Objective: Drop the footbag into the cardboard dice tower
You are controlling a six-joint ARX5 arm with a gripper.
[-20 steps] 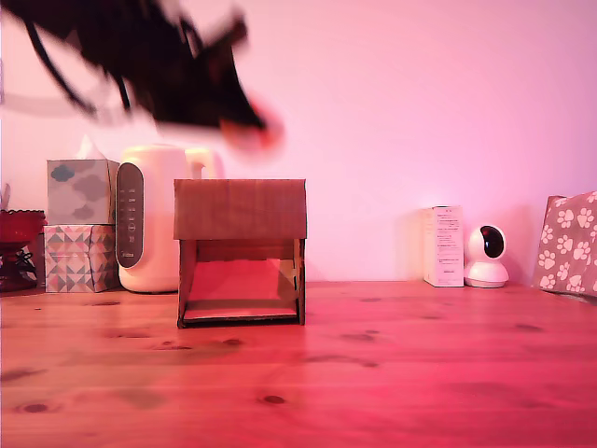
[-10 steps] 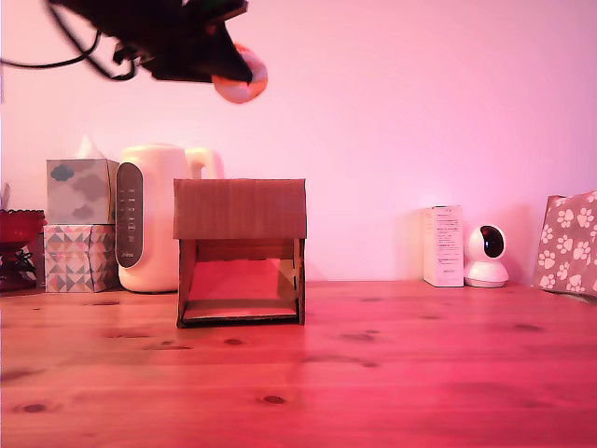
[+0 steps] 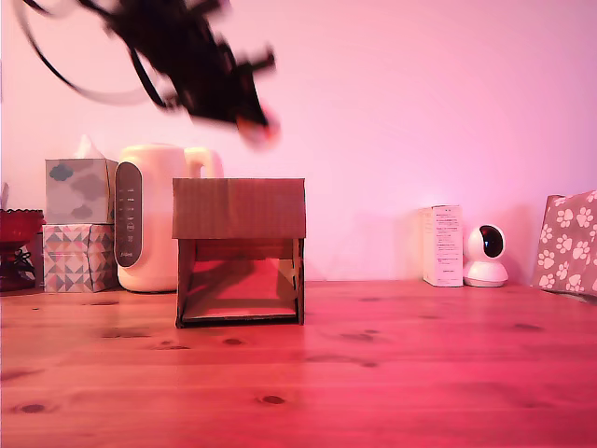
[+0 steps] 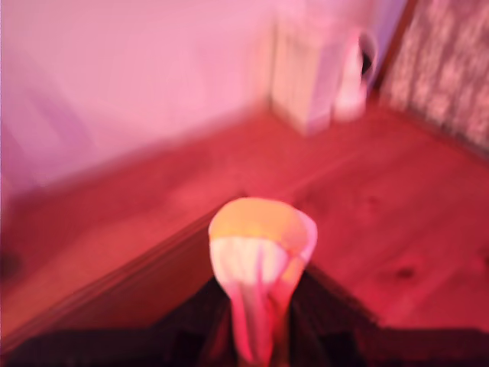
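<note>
The brown cardboard dice tower (image 3: 240, 250) stands on the wooden table, left of centre in the exterior view, with its open lower front facing the camera. My gripper (image 3: 254, 126) hangs blurred in the air above the tower's top, tilted downward. It is shut on the footbag (image 3: 261, 132), which shows only as an orange smear at the fingertips there. In the wrist view the footbag (image 4: 260, 252) is squeezed between the dark fingers (image 4: 313, 306), orange-yellow on top and white below, over a cardboard edge (image 4: 130, 287) of the tower.
A cream kettle (image 3: 149, 217) and two stacked tissue boxes (image 3: 80, 224) stand behind the tower at the exterior view's left. A white carton (image 3: 443, 245), a small white camera (image 3: 486, 256) and a paw-print box (image 3: 569, 243) sit at its right.
The arm swung up and then came back down and to the exterior view's right with the footbag, now lower and closer to the tower's top. It is blurred by motion.
</note>
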